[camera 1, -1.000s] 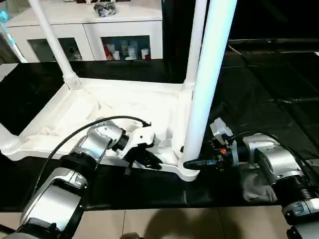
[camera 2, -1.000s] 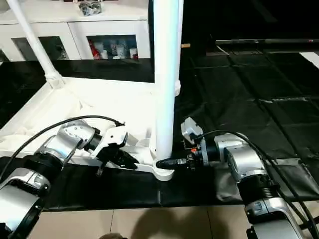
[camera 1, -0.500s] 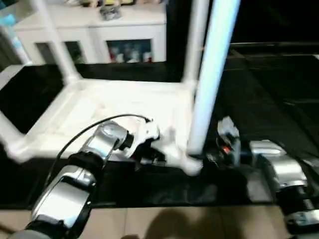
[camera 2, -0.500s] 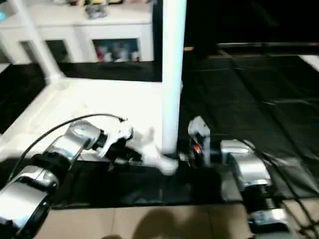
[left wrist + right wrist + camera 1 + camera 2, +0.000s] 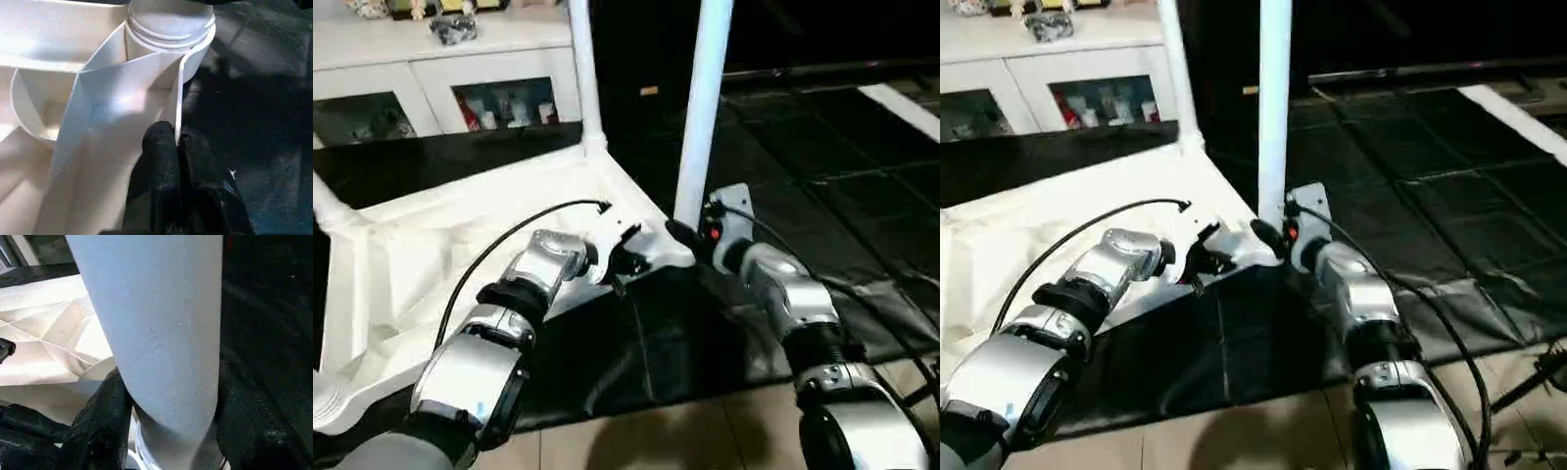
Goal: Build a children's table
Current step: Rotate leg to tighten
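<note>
Lying upside down across the left and centre of the head view, the white plastic children's table (image 5: pixel 460 235) looks light and stiff but slippery: the left gripper (image 5: pixel 178 139) pinches its thin side wall, while the right gripper (image 5: pixel 690 235) clasps the tapered white leg (image 5: pixel 702 108) low, by its socket, the steadiest hold.

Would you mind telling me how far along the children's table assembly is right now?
Done: the upside-down white plastic tabletop has long white round legs standing in at least three corner sockets. In hand: the right gripper clasps the near leg at its base; the left gripper pinches the tabletop's rim. Left: the fourth corner is unclear, then turning it upright.
</note>
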`<state>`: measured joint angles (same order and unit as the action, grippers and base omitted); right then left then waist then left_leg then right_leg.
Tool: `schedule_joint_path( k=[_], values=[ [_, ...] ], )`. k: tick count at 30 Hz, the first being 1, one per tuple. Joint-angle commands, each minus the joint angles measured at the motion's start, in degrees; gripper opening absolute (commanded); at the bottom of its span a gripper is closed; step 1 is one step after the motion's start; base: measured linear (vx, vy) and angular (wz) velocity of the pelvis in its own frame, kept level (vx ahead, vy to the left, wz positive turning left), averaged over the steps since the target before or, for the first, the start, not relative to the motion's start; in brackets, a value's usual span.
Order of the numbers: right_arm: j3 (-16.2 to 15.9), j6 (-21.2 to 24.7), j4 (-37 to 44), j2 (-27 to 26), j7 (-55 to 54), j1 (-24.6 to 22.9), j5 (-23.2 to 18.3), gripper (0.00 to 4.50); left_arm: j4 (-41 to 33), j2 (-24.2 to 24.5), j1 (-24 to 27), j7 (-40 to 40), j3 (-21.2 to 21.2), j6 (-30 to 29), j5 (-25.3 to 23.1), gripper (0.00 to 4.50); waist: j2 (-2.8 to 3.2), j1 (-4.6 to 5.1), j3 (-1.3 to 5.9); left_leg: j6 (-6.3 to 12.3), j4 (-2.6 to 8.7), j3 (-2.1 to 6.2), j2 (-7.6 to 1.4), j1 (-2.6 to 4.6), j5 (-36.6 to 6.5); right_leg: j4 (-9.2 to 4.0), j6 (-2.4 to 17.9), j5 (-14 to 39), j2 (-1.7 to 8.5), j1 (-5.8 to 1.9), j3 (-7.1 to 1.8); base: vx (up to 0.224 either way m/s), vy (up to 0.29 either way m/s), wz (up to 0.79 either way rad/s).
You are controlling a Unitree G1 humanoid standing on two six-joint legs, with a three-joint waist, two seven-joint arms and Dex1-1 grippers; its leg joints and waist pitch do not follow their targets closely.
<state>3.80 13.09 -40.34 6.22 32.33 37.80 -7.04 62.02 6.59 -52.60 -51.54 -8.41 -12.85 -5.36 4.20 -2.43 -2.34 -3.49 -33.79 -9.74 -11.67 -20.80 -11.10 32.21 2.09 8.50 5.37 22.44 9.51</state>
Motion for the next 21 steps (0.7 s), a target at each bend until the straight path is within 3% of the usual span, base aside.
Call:
schedule_joint_path(
  k=[1,3,5,7,10,13,18,21],
  values=[
    [-6.5,2.8,-0.5,-7.1,7.9,-1.1,-2.3,2.75,-3.9,-2.3,-2.4,-0.7,0.0,2.7,1.6,0.00,-0.90,-0.97,4.72,8.71,2.69,0.72,-1.49,-0.46,-1.7,-2.23,10.7,6.7,4.25,-3.93,-3.55,0.000,0.000,0.00],
    [-6.9,2.5,-0.2,-6.6,8.3,-1.8,-1.7,2.82,-4.0,-1.7,-1.9,-1.4,-0.6,3.2,1.1,0.00,-0.92,-1.05,4.86,10.18,2.29,0.73,-1.43,-0.78,0.8,-1.54,11.6,2.7,4.22,-3.83,-3.64,0.000,0.000,0.00],
    [-7.2,1.8,0.0,-5.9,8.9,-2.3,-1.4,2.89,-4.1,-1.2,-1.5,-2.0,-1.0,3.9,0.8,0.00,-0.89,-1.21,4.51,10.45,2.27,0.47,-1.27,-0.76,-1.0,-2.00,11.5,4.8,4.22,-3.62,-3.59,0.000,0.000,0.00],
    [-7.5,0.7,0.6,-4.6,10.2,-3.3,-0.9,3.27,-4.3,-0.3,-0.9,-3.4,-1.6,4.9,0.5,0.00,-0.79,-1.47,4.22,8.62,2.54,0.27,-1.25,-0.43,-4.5,-2.82,9.8,11.3,4.23,-3.65,-3.54,0.000,0.000,0.00],
    [-8.1,-0.6,3.2,-0.4,15.1,-6.0,-0.9,3.44,-4.4,1.9,0.1,-6.8,-2.6,7.2,-0.3,0.00,-0.65,-1.87,3.99,6.93,2.90,0.31,-1.52,-0.04,-7.4,-3.41,8.0,16.3,4.01,-3.46,-3.57,0.000,0.000,0.00],
    [-7.5,-0.5,4.8,2.0,18.2,-7.0,-1.8,3.57,-4.4,3.2,0.8,-9.2,-3.4,8.7,-0.9,0.00,-0.65,-2.05,4.02,6.40,3.00,0.39,-1.79,0.06,-8.3,-3.29,8.2,16.1,3.97,-3.28,-3.72,0.000,0.000,0.00],
    [-6.4,-0.3,7.3,7.1,25.3,-8.4,-3.1,4.13,-4.7,5.6,2.0,-15.6,-4.7,11.4,-1.2,0.00,-0.67,-3.38,4.31,6.94,2.79,0.33,-1.94,0.01,-7.1,-2.64,9.5,12.2,4.09,-3.25,-3.98,0.000,0.000,0.00],
    [-6.4,0.7,8.5,12.8,33.3,-8.4,-4.4,4.38,-6.3,8.0,3.3,-24.2,-6.3,14.7,-0.4,0.00,-0.74,-3.91,4.47,7.36,2.68,0.35,-1.93,-0.04,-6.5,-2.46,9.5,11.3,4.10,-3.42,-3.99,0.000,0.000,0.00]
  ],
)
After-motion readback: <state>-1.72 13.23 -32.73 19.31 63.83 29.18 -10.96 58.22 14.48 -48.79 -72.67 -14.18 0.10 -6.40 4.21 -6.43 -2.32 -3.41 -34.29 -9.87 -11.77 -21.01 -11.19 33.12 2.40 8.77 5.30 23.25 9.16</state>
